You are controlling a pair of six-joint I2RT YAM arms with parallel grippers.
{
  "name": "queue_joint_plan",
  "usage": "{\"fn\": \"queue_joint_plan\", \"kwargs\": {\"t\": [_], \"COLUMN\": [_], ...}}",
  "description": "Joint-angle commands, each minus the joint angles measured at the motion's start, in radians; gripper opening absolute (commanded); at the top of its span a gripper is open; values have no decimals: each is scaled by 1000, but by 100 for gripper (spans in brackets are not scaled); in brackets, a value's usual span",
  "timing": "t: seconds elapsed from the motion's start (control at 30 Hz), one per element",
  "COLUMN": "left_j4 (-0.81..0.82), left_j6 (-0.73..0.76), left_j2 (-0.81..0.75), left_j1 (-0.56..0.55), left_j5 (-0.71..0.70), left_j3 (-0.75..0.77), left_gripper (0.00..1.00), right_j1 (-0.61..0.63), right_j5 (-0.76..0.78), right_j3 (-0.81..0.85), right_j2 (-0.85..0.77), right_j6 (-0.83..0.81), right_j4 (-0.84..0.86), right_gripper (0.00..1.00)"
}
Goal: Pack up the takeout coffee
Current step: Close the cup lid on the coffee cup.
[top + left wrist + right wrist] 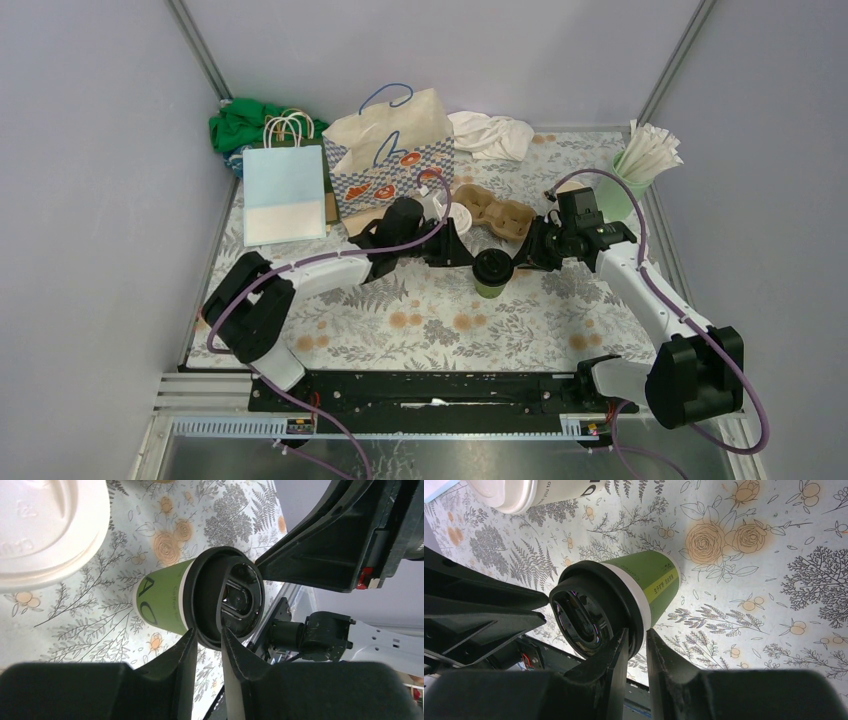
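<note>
— Now look left. See left gripper (207, 632) touching the black lid's side? Tight or loose, can't tell.
— Then right gripper (636, 632), touching the other side of that same lid. Find green cup (489, 290) upright between both.
— Seems like pushing the lid on.
— Next, probably needs lifting into the brown cup tray (497, 215).

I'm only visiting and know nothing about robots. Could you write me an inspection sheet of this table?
Surface: floral tablecloth, lying flat.
Job's things: green cup with black lid, upright mid-table; white-lidded cup beside cardboard carrier.
Clutter: pale blue bag, patterned bag, white cloth, green cloth, tumbler of straws.
Grippers: left gripper touches the lid's rim, grip unclear; right gripper touches the rim opposite.
Cables: purple cables run along both arms.
Surroundings: grey walls, metal frame.
</note>
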Motion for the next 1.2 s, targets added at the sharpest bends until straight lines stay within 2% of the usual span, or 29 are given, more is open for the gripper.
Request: {"fn": "queue_joint_plan", "kwargs": {"t": [0.0,0.13,0.37,0.77,0.9,1.17], "left_j4": [145,148,117,69,65,87], "left_j6": [-44,-49,-29,-9,-7,-15], "left_j2": [29,51,35,47,59,85], "left_j1": [6,7,14,19,19,20], "left_j5": [53,55,23,-2,-7,20], "left_j3": [1,7,0,11,14,23], "left_gripper": [29,27,13,14,19,21], "right_j1": [-7,-9,-10,-12,-12,-12], "right_j5": [-21,-24,-29,-37,-38,-40], "right_j3": [2,-11,-31,-46,-47,-54], "right_j2": [2,5,4,-1,-1,1], "right_j6": [-17,-18,-18,-18,-18,-20], "right_j4": [16,22,31,39,39,41], "right_gripper": [27,26,24,23,23,22]}}
